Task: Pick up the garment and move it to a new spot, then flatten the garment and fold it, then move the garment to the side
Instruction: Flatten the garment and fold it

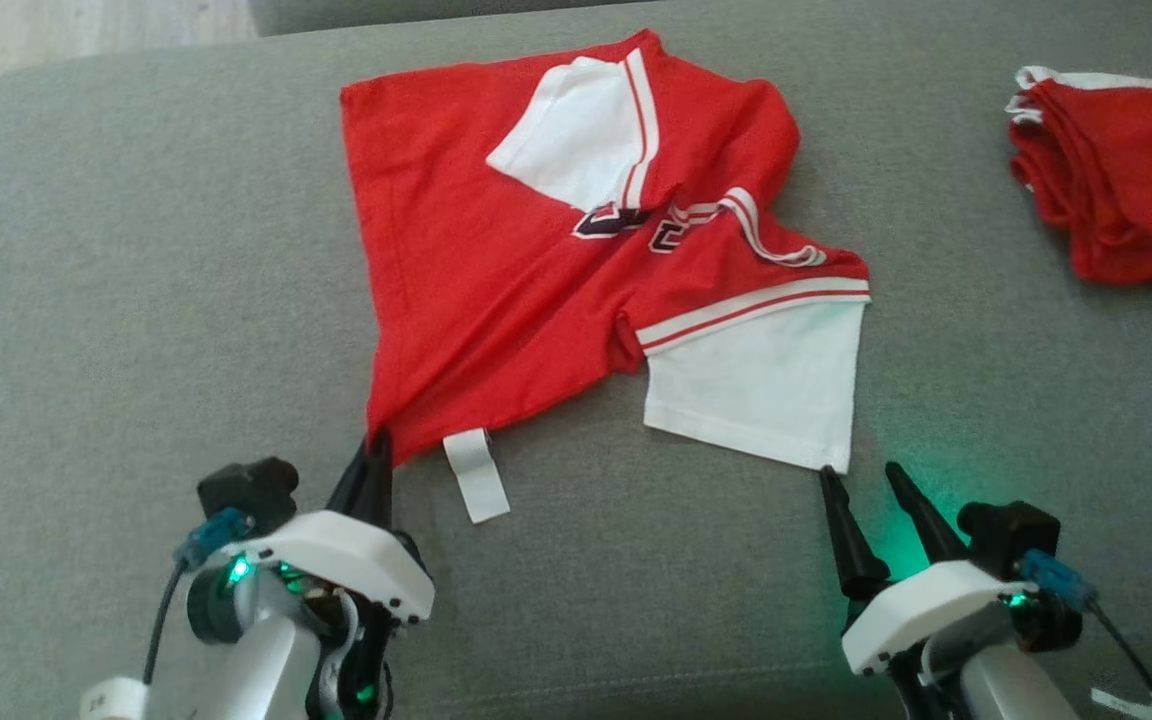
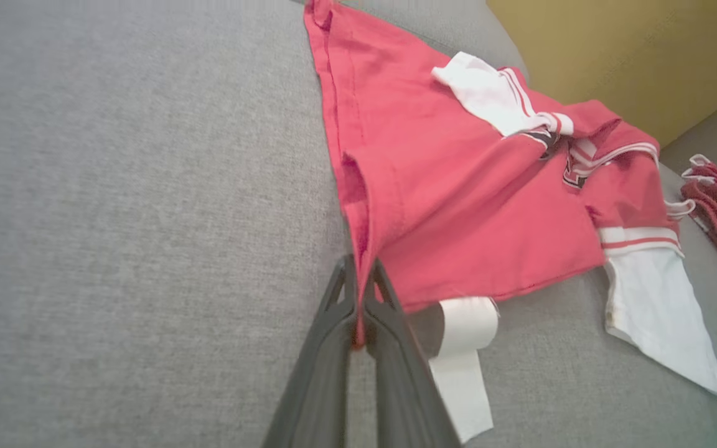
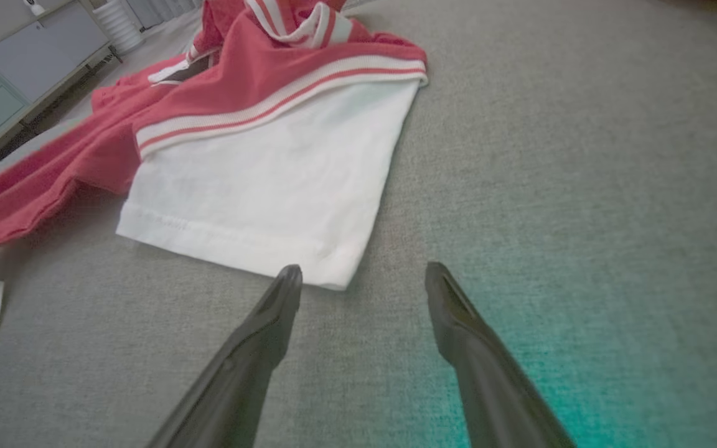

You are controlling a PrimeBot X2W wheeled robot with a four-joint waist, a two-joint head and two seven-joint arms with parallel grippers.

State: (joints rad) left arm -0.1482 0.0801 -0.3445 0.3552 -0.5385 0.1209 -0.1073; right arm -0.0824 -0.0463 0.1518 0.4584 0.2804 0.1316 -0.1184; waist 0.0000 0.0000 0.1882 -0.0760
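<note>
While hem-clamped by left end effector (image 1: 377, 447) — garment (image 1: 496, 290), perhaps touching open right end effector (image 1: 857, 472).

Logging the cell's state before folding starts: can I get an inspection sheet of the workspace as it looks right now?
Surface: grey cushion, soft fabric.
Job's things: red-and-white shirt, crumpled, partly spread; white label sticks out at its near hem.
Clutter: pile of red garments at far right.
Tools: left tool shut on the shirt's near corner; right tool open, tips by the white sleeve's corner, holding nothing.
Cables: left wrist cable, right wrist cable, both off the shirt.
Surroundings: wood floor, grey cabinet, yellow wall.
</note>
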